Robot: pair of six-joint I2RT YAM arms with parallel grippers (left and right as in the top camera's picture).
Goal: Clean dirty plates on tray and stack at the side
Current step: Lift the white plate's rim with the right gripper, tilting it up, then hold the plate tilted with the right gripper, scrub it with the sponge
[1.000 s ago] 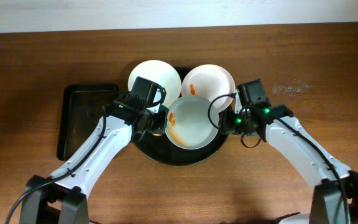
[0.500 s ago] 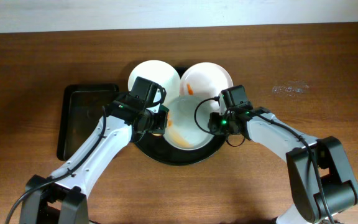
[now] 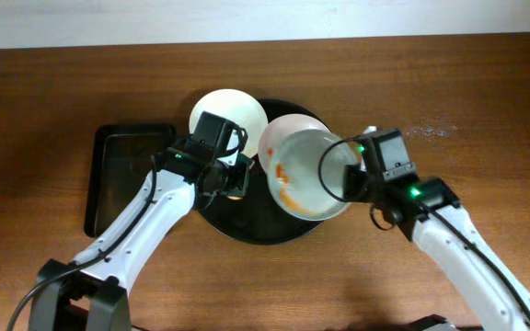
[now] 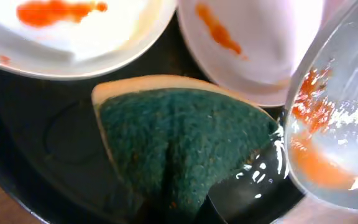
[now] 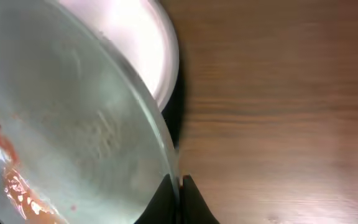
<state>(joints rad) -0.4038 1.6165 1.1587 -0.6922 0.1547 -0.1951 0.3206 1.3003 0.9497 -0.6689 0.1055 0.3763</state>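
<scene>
A white plate [image 3: 304, 175] with an orange smear hangs tilted above the round black tray [image 3: 247, 228]. My right gripper [image 3: 346, 181] is shut on its right rim; in the right wrist view the fingertips [image 5: 179, 194] pinch that rim of the plate [image 5: 73, 124]. A second smeared plate [image 3: 293, 123] lies partly under it at the tray's back. A third plate [image 3: 227, 112] sits at the back left. My left gripper [image 3: 232, 180] is shut on a green sponge [image 4: 179, 140] held just over the tray floor, left of the lifted plate [image 4: 334, 130].
A smaller rectangular black tray [image 3: 125, 175] lies left of the round one. Bare wooden table [image 3: 467, 101] extends to the right and front.
My right gripper closed on the front plate's rim, then lifted and tilted it, shifting slightly right. The left arm and sponge have stayed put.
</scene>
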